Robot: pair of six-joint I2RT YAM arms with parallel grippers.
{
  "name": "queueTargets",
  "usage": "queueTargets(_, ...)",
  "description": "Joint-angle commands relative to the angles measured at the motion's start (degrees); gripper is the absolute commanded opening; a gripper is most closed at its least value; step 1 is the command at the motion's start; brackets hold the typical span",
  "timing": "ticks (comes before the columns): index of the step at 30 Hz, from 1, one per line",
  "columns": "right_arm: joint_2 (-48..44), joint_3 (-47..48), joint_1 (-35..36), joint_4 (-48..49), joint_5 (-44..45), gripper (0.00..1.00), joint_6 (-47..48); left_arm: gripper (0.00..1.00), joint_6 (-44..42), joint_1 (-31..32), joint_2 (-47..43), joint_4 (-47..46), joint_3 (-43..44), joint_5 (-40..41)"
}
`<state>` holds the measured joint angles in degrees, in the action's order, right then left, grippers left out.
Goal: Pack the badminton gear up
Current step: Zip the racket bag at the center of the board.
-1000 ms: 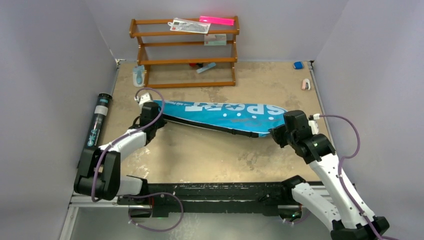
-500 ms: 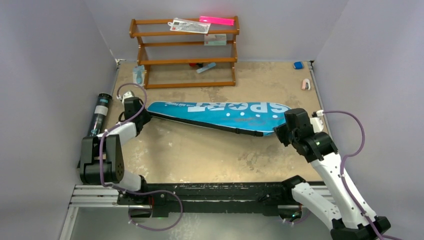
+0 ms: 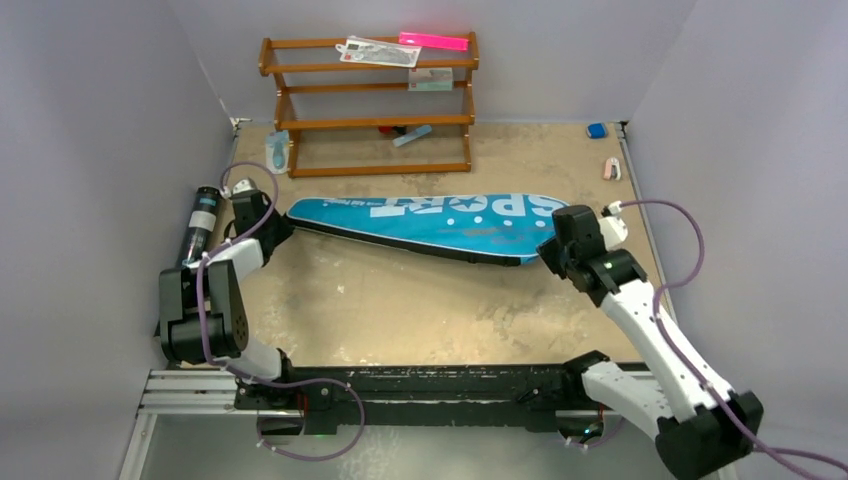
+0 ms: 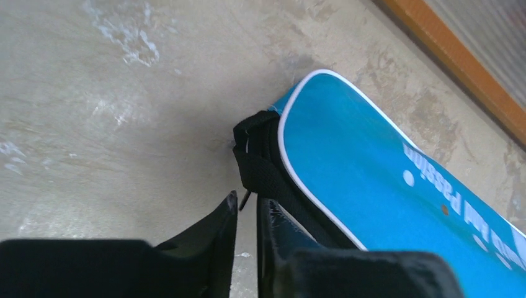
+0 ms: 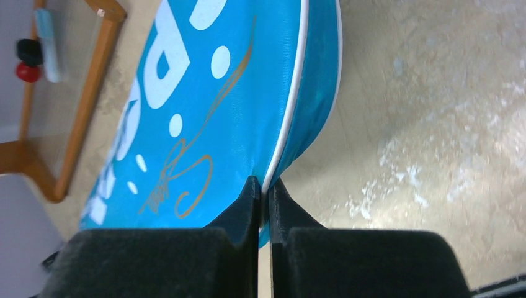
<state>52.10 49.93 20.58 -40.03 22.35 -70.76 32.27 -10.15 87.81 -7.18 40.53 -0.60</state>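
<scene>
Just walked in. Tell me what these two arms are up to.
Both arms are at the blue bag lettered SPORT, which has its wide end held up off the table. The right tool is pinched on the white-piped rim at the bag's wide end. The left tool sits at the narrow end beside the black strap, its fingers barely apart and holding nothing. The long black tube lies by the left wall, outside the bag. No rackets or shuttlecocks show.

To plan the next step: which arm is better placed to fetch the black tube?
Left. The left gripper lies close to the black tube, apparently holding nothing; the right gripper is shut on the blue SPORT bag at its wide end.
</scene>
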Motion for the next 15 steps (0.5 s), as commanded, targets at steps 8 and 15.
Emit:
queueTargets(8,15.4,1.6,-1.9,34.9,4.9,0.09,25.9,0.27,0.5,2.8,-7.0,-1.2,5.0,0.4)
queueTargets(15,23.2,9.0,-4.3,35.1,6.1,0.96,33.9,0.66,2.5,4.7,-12.6,2.9,7.3,-0.2)
